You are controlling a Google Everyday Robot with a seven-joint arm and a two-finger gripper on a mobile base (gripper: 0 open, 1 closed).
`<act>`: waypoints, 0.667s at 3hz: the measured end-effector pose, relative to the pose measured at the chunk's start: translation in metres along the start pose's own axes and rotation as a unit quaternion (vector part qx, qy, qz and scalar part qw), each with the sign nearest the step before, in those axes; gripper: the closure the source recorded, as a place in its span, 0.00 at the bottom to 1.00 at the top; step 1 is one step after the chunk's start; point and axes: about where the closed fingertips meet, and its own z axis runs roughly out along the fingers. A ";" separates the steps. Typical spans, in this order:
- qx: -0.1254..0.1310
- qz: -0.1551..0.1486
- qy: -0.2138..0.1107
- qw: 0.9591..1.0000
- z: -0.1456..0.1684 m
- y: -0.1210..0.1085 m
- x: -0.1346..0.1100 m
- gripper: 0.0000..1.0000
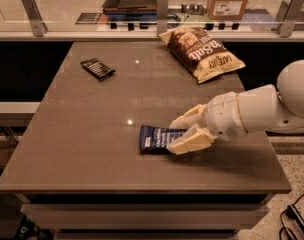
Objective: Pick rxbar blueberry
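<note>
Camera view: the rxbar blueberry point(153, 138), a flat dark blue wrapper, lies near the front edge of the smooth brown desk point(82, 134), with open surface to its left. The hand point(171, 137) is at the bar's right end, its pale fingers closed on it. A small black wrapper point(97, 68) and a crinkled chip bag point(202, 51) lie well apart, toward the back.

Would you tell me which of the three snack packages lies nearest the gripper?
The dark blue rxbar blueberry, near the table's front edge; the gripper is at its end. The black bar and chip bag lie farther back.
</note>
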 end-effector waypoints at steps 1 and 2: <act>0.015 -0.001 -0.003 1.000 -0.014 -0.018 -0.013 1.00; 0.029 -0.005 -0.010 1.000 -0.026 -0.034 -0.023 1.00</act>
